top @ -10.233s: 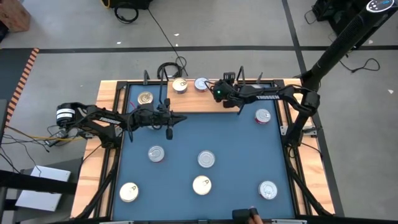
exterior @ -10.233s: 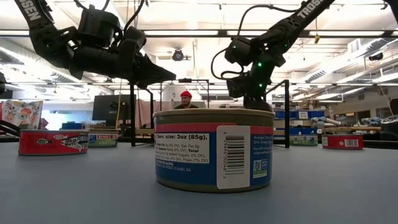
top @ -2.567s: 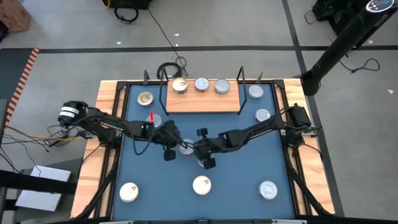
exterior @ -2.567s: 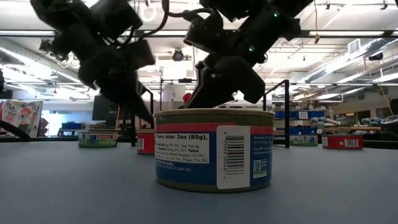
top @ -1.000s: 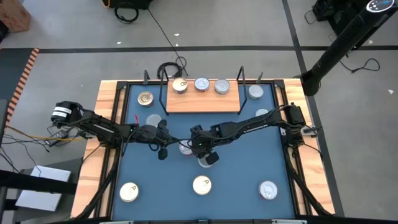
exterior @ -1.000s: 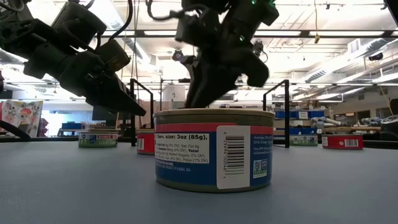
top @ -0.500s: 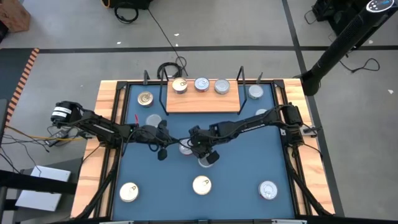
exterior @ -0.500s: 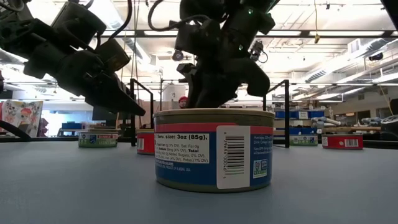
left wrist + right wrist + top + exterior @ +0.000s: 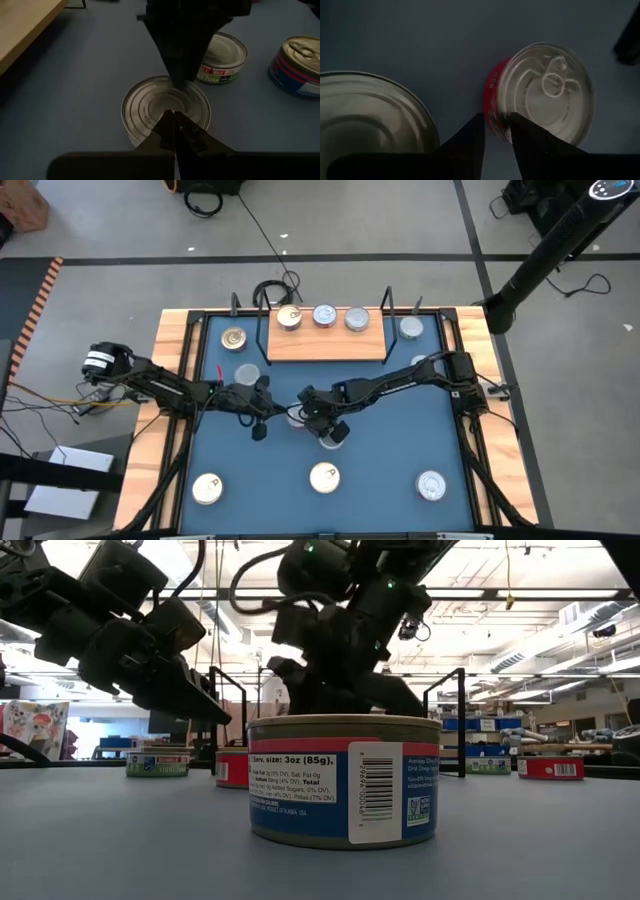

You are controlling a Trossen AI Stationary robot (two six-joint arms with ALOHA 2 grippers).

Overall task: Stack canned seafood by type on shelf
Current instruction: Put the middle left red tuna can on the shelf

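Observation:
A red-sided tin with a pull-tab lid (image 9: 545, 90) stands on the blue table at mid-table (image 9: 296, 419), seen also in the left wrist view (image 9: 150, 105). My right gripper (image 9: 497, 117) reaches in from the right (image 9: 304, 406), its fingers a narrow gap apart at the tin's right rim. My left gripper (image 9: 175, 120) is shut and hovers over the tin's left rim (image 9: 267, 407). The light-wood shelf (image 9: 325, 346) lies at the far edge with three tins on it. My right gripper slants down from the table's right onto the red tin's right rim (image 9: 492, 107). The red wall shows in the narrow gap between its fingers. I cannot tell whether the fingers touch the tin. The tin stands flat on the table.
A green-labelled tin (image 9: 222, 50) stands just under the right arm (image 9: 331, 436). More tins stand near the front edge (image 9: 324, 476), (image 9: 207, 488), (image 9: 430, 485), and left (image 9: 233, 337) and right (image 9: 411, 328) of the shelf. The front tin (image 9: 345, 780) fills the low view.
My right gripper has moved a long way toward the table's front, closer to the left gripper and over the red tin's right rim. The left arm has moved lower and toward the front.

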